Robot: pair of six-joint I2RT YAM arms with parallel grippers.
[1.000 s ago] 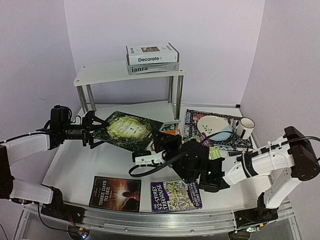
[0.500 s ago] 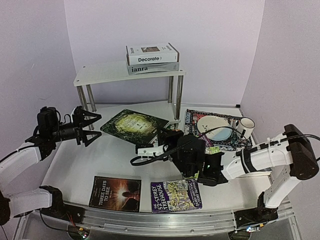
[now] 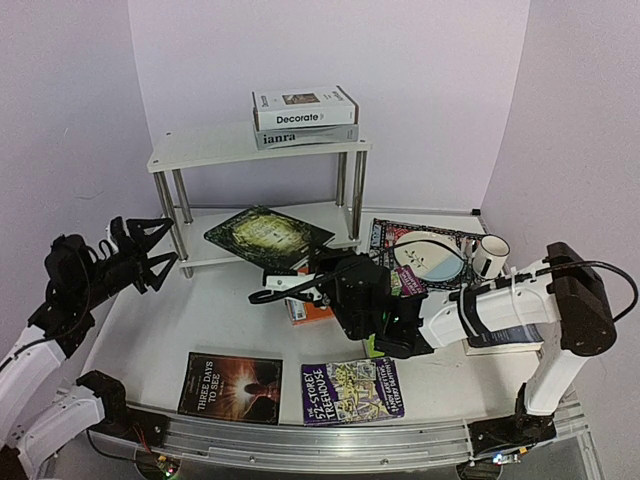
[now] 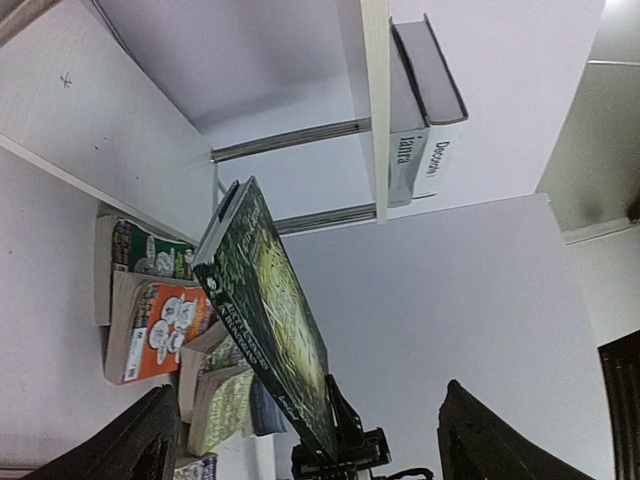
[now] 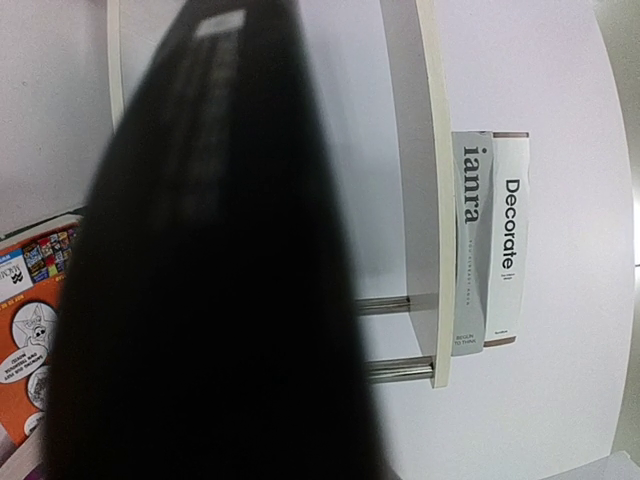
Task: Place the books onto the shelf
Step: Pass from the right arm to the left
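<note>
Slantwise, a thin green book (image 3: 268, 236) tilts by the chrome-legged shelf (image 3: 200, 150).

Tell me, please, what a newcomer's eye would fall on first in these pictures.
The big dark green book stands out: the right gripper clamps its near end and holds it tilted, its far end at the lower tier of the white shelf. On the shelf's top lie two stacked books, Decorate over ianra. At the left, the left gripper hangs open and empty.
</note>
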